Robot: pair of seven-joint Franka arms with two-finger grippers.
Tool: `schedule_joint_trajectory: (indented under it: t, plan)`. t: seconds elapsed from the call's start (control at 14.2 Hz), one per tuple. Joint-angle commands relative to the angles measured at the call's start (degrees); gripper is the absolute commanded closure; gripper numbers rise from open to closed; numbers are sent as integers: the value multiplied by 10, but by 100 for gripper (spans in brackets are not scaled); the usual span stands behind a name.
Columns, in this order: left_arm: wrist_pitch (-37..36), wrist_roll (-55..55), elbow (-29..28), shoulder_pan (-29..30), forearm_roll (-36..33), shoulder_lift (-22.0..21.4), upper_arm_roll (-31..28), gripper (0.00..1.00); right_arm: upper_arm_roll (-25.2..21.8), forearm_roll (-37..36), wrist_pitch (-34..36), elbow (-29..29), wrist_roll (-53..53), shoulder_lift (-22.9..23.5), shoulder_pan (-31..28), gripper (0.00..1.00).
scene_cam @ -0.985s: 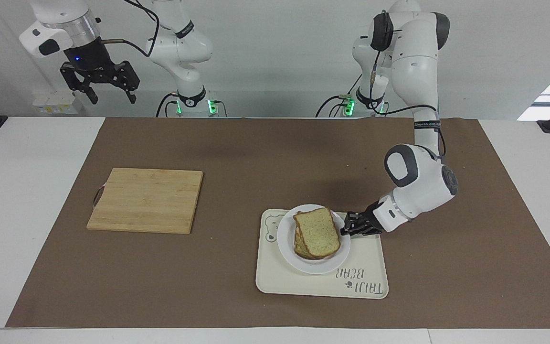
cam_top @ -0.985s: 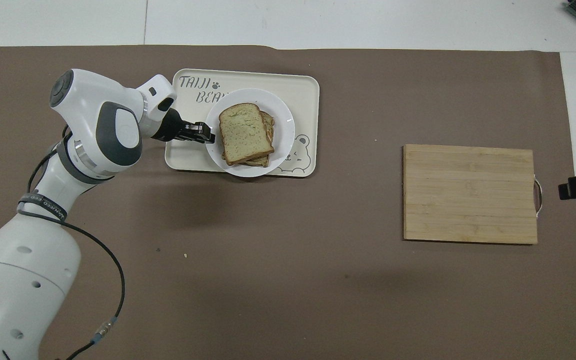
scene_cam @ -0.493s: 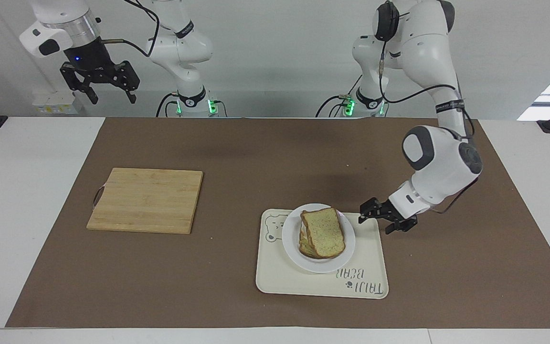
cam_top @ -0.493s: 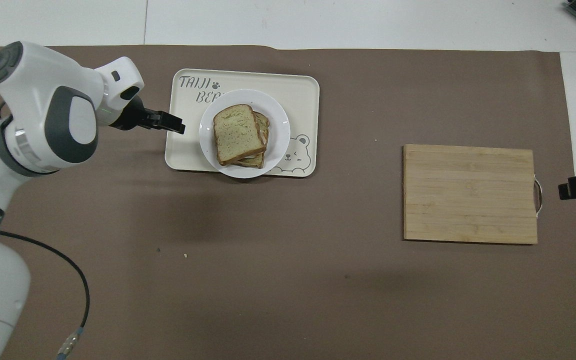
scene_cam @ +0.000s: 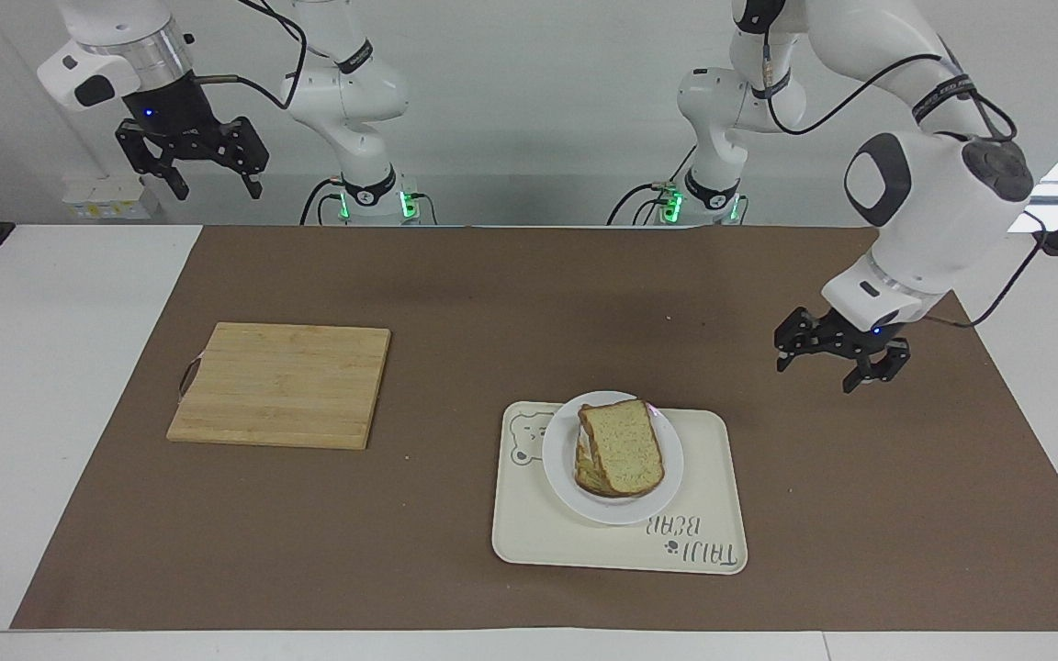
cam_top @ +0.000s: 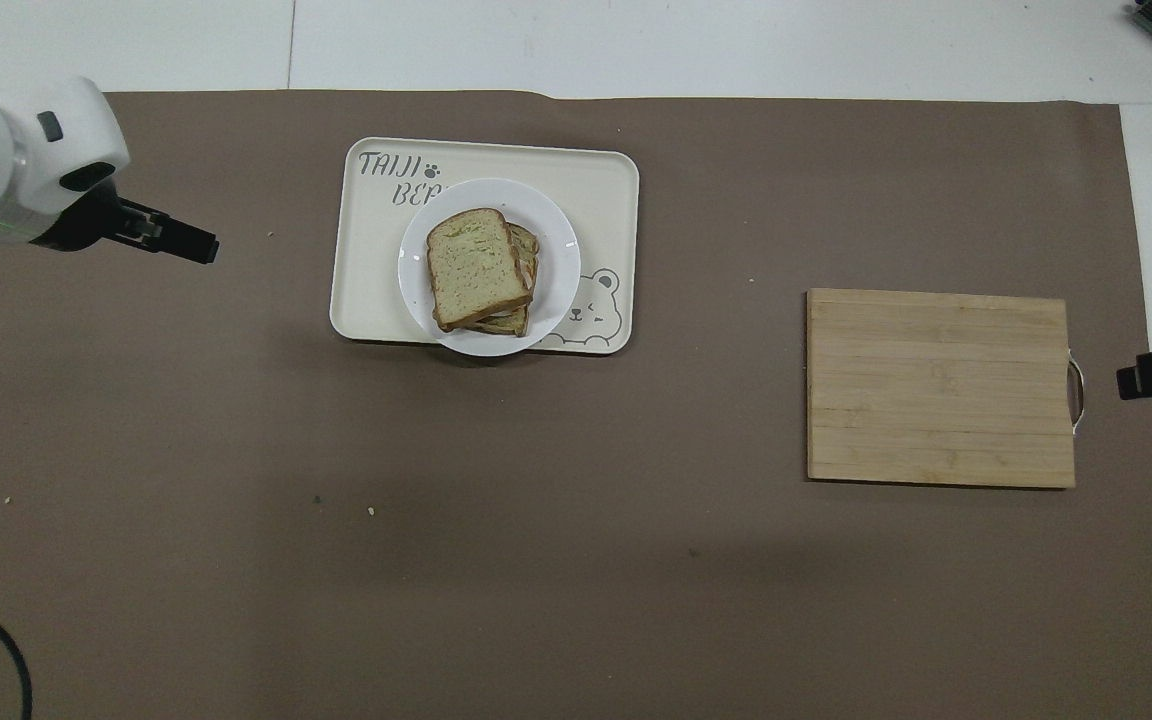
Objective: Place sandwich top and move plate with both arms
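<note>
Now — sandwich top (scene_cam: 622, 447) pale, speckled, brown-crusted | on plate (scene_cam: 561, 477)

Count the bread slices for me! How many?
2 show, maybe more hidden: the top slice and one peeking out beneath it, stacked on the plate on the tray.

A white table (scene_cam: 51, 386) carries a brown mat (scene_cam: 511, 312) across its middle. On the mat lie a bamboo cutting board (scene_cam: 281, 384) toward the right arm's end, and a cream bear-printed tray (scene_cam: 703, 477) near the edge farthest from the robots.
</note>
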State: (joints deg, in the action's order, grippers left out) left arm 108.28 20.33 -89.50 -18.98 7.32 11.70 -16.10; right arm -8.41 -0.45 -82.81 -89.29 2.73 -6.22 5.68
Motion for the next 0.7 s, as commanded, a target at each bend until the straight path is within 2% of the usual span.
schedule_joint_trajectory:
  t: [0.0, 0.21, 0.28, 0.63]
  plan:
    - [-65, -1, 31, 12, -39, -29, -16, 0, 2, -2, -1, 5, 13, 2, -3, 0]
    - [-178, 3, 139, 38, -36, -26, -32, 0, 2, -2, -1, 5, 13, 2, -3, 0]
    - [-205, 4, 157, 55, -35, -26, -31, 0, 2, -2, 0, 5, 13, 2, -3, 0]
    - [-312, 9, 177, 85, -32, -69, -31, 0, 2, -2, -1, 6, 13, 2, -3, 0]
